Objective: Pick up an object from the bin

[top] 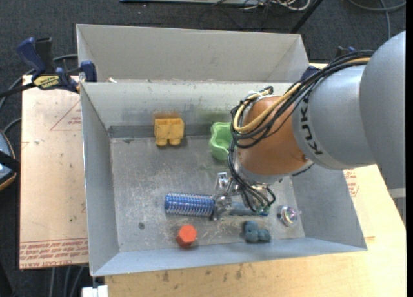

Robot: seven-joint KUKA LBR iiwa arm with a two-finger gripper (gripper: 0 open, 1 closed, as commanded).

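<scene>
Dark carpet is surrounding the bin (97,160), whose grey floor is carrying a few scattered things. From the right, the arm (348,115) is reaching down into the front half, its orange cover (268,141) hanging above the gripper (224,202). That gripper is sitting low at the right end of a blue coil (188,204), which is lying flat near the front middle; whether it is spread or pinching cannot be told. An orange plug (186,235) is lying just in front of the coil, a dark blue lump (256,232) and a silvery bit (288,215) are resting further right, and a yellow block (168,130) and green cup (220,139) are sitting by the back wall.
</scene>
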